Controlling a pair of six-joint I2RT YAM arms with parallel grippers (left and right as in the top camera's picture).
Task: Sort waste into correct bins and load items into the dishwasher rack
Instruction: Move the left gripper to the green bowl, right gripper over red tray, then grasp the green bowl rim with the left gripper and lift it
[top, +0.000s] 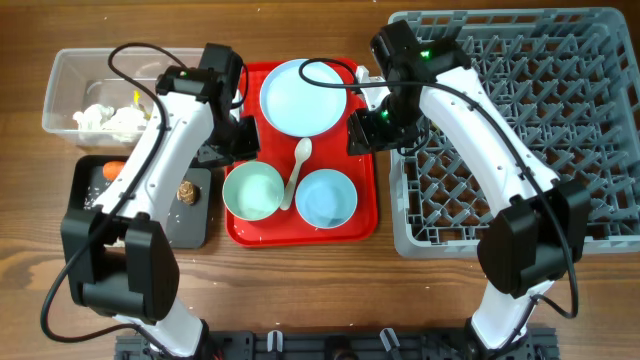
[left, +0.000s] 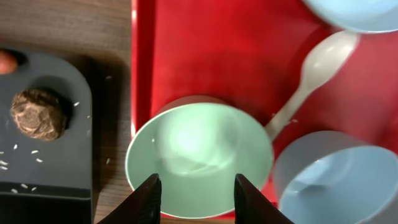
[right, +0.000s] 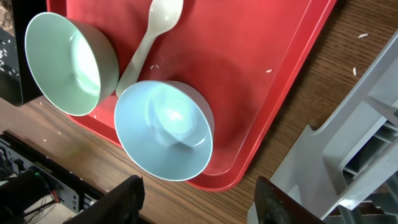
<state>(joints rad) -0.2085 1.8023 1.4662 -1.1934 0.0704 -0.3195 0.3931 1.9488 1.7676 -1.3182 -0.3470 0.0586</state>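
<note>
Overhead view: the dishwasher rack (top: 520, 130) is recorded just right of the red tray (top: 290, 235). On the tray, the round light-blue plate (top: 303, 95) lies at the far end. The pale green bowl (top: 253, 192) and light-blue bowl (top: 326, 198) stand at the near end, with the white plastic spoon (top: 298, 170) between them.

Over the green bowl's far rim the left gripper (left: 198, 202) is seen part open and empty. By the blue bowl the right gripper (right: 199, 202) is part open, also empty.

The bowls are judged light, rigid and slick. A rim pinch, one finger inside, is advised.
</note>
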